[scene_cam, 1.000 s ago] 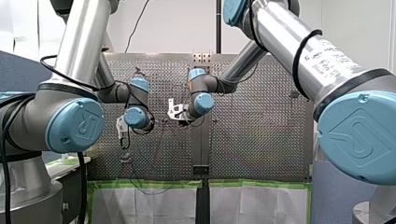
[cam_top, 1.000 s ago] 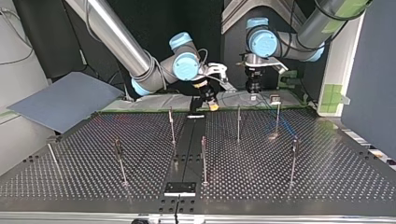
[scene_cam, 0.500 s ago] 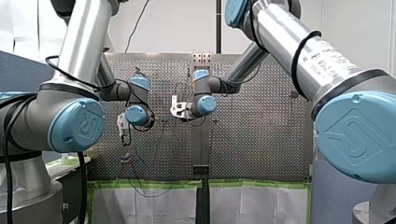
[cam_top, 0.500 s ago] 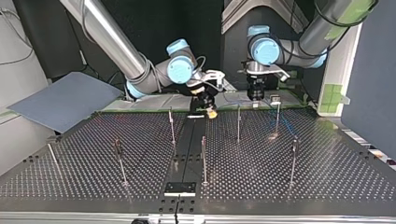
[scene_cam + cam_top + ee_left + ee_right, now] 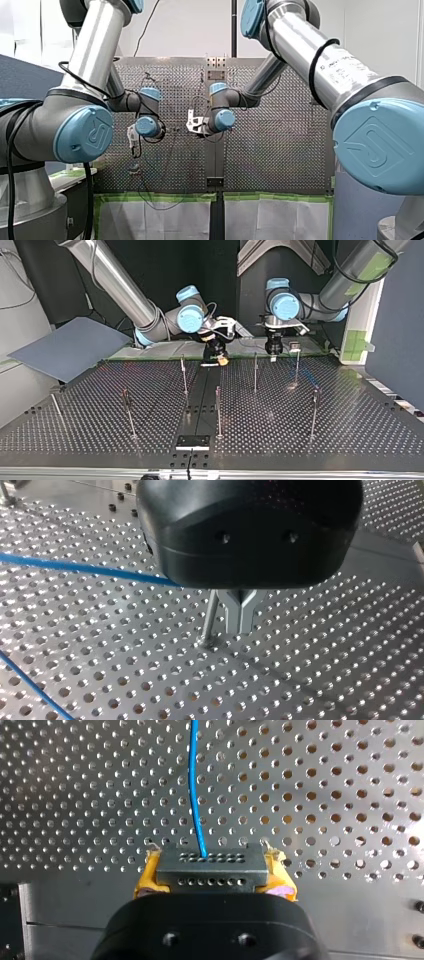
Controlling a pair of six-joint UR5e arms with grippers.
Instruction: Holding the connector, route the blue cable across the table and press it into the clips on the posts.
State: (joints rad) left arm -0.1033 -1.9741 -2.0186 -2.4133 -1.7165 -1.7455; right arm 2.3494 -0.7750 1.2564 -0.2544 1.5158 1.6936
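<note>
Where my right claw (image 5: 212, 876) bites: yellow pads (image 5: 145, 882) clamped tight on both ends of the dark grey rectangular connector (image 5: 210, 862).
Connector axis: long side crosswise between my pads, its pinholed face pointing ahead.
Thin blue cable (image 5: 194, 785): leaves that face and runs straight away from me, low over the table.
Left claw (image 5: 241, 617): metal fingers (image 5: 232, 612) pressed together, just beside a thin steel post (image 5: 210, 612); the cable passes behind it.
Surface: perforated metal table (image 5: 300, 430), upright posts spread apart.
Room: flat grey board (image 5: 70, 347) at the top view's left.
</note>
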